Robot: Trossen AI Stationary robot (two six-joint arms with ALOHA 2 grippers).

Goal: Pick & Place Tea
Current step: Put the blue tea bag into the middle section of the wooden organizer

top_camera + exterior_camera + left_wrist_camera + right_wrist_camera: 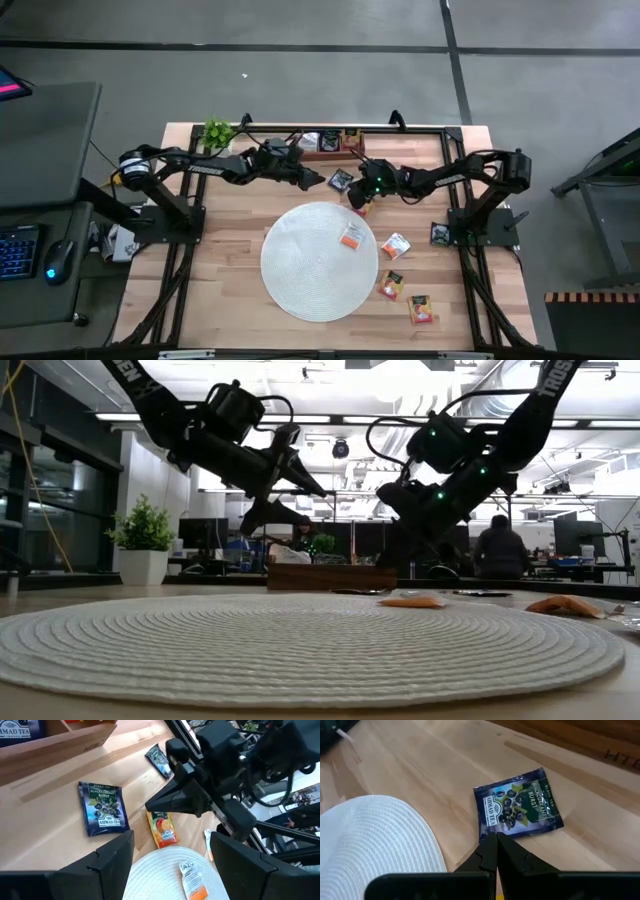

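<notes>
Tea sachets lie flat about the table. A dark blue-black one (pixel 341 181) (pixel 517 805) (pixel 102 809) sits between the two grippers, and a red-orange one (pixel 162 827) lies at the mat's far rim. A white-and-orange sachet (pixel 352 237) rests on the round white mat (pixel 318 262), with more (pixel 396 245) (pixel 391 285) (pixel 421 308) to the mat's right. My left gripper (pixel 315 180) (pixel 175 855) is open and raised just left of the dark sachet. My right gripper (pixel 356 192) (pixel 496 840) is shut with nothing between its fingers, hovering by that sachet's near edge.
The brown wooden tray (pixel 325 142) stands at the far edge behind both grippers, with sachets in it. A small potted plant (pixel 218 132) sits at the far left corner. Another dark sachet (pixel 440 233) lies by the right arm's base. Bare wood shows left of the mat.
</notes>
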